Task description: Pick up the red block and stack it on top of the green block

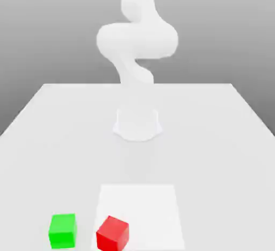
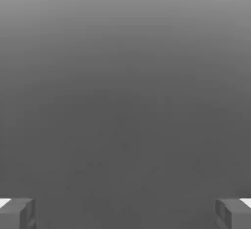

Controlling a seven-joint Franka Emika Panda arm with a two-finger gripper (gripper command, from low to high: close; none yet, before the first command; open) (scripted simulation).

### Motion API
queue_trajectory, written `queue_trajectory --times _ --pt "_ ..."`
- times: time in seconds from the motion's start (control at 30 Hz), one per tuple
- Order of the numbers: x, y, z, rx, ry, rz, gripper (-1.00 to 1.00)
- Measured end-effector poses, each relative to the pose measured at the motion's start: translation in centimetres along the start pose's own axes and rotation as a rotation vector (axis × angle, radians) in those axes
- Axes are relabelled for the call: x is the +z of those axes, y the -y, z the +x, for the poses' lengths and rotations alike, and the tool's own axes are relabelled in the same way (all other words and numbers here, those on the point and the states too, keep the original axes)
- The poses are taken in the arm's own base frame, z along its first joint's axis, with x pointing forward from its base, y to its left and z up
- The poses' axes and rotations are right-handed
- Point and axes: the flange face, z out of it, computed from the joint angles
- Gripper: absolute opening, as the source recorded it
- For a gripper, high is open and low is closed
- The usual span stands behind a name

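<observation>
Red block (image 1: 113, 234): task's thing; I have it near 6 o'clock in the exterior view, at the bottom edge of the picture; it sits over the pale mat, near the mat's 7 o'clock corner; turned at an angle, with a corner edge towards the camera; top and side faces visible, the top the brighter red.

Green block (image 1: 63, 231): at 7 o'clock in the exterior view, on the table; at 9 o'clock from the red block, the two near each other but apart; set squarer to the camera than the red one; top face a lighter green than the front.

Pale mat (image 1: 138, 212): flat, four-sided, whiter than the table; at 6 o'clock in the exterior view, on my side of the arm's base.

Table (image 1: 215, 153): light grey, broad; its far edge runs straight across behind the base.

Arm (image 1: 137, 40): white; it rises from its base (image 1: 137, 123), near the centre of the dial, up to the 12 o'clock edge, with a wide rounded section jutting towards both 11 and 1 o'clock.

Gripper (image 2: 125, 214): open in the hand view, its two fingers (image 2: 14, 216) spread well apart; grey backdrop (image 2: 125, 100) seen between and beyond them.
</observation>
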Motion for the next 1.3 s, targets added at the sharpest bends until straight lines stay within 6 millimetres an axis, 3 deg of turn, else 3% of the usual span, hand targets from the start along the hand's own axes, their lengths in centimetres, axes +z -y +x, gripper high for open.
queue_trajectory --times 0.17,0.37,0.57,0.77,0.87,1.0,1.03,1.23,1.3 --pt "10.0 -1.3 -0.1 0.078 0.083 -0.12 0.0" --pt "20.9 -4.8 -1.7 0.171 0.174 -0.264 0.0" --pt "30.7 -10.1 -4.8 0.265 0.258 -0.411 0.0" --pt "38.7 -16.8 -9.5 0.358 0.338 -0.561 0.0" --pt "42.0 -20.0 -12.1 0.393 0.368 -0.621 0.0" --pt "46.0 -22.8 -14.6 0.399 0.373 -0.631 0.0" --pt "46.5 -23.2 -15.0 0.399 0.373 -0.632 -1.0" --pt "46.8 -23.4 -15.1 0.4 0.373 -0.631 -1.0" --pt "45.8 -22.6 -14.4 0.4 0.373 -0.631 -1.0"
